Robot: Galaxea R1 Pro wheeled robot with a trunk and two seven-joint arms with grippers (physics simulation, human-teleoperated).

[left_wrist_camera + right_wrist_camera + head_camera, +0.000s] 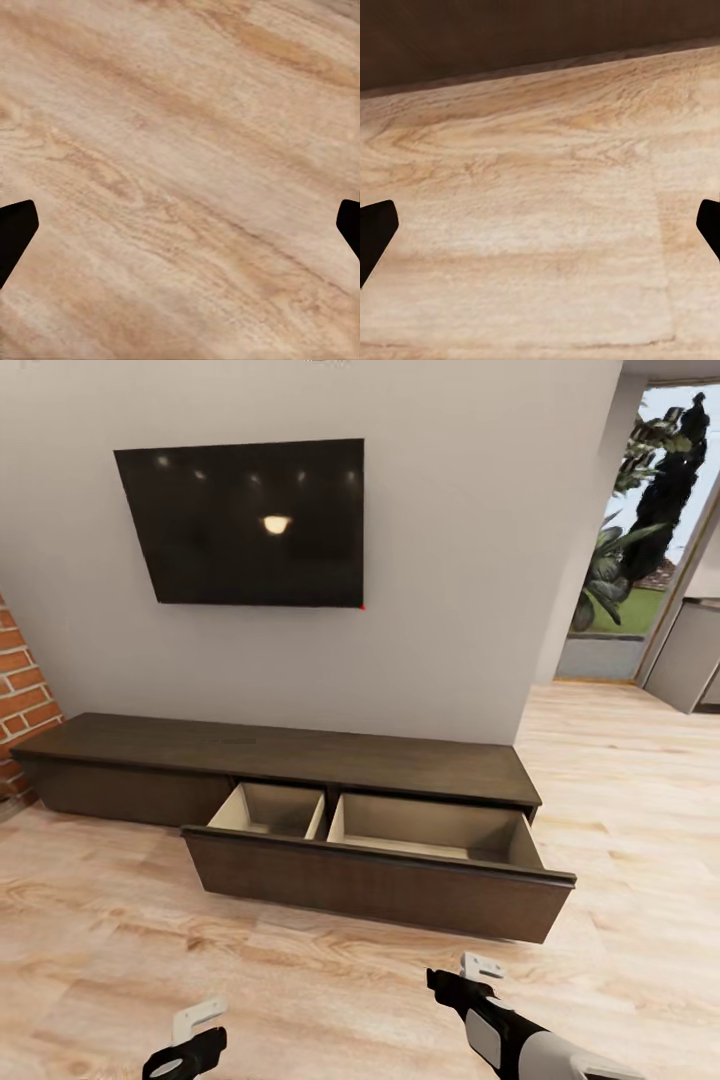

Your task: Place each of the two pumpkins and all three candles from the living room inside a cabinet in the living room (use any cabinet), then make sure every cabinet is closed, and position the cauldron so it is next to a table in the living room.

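One wide drawer of the low dark cabinet (300,755) is standing open and looking empty at centre, while the left gripper (190,1040) and right gripper (460,975) are hovering wide and empty over the near floor (620,810), so stowing and closing seem undone.

Black wall TV (245,522) above pale wood floor (100,940)

Evenly lit, bright, soft render; ceiling lights glaring as spots on the TV (245,520), daylight through the doorway (640,520) at right. Faint shadow under the cabinet (280,755) drawer front. Wrist views slightly blurred, floor (180,150) grain smeared.
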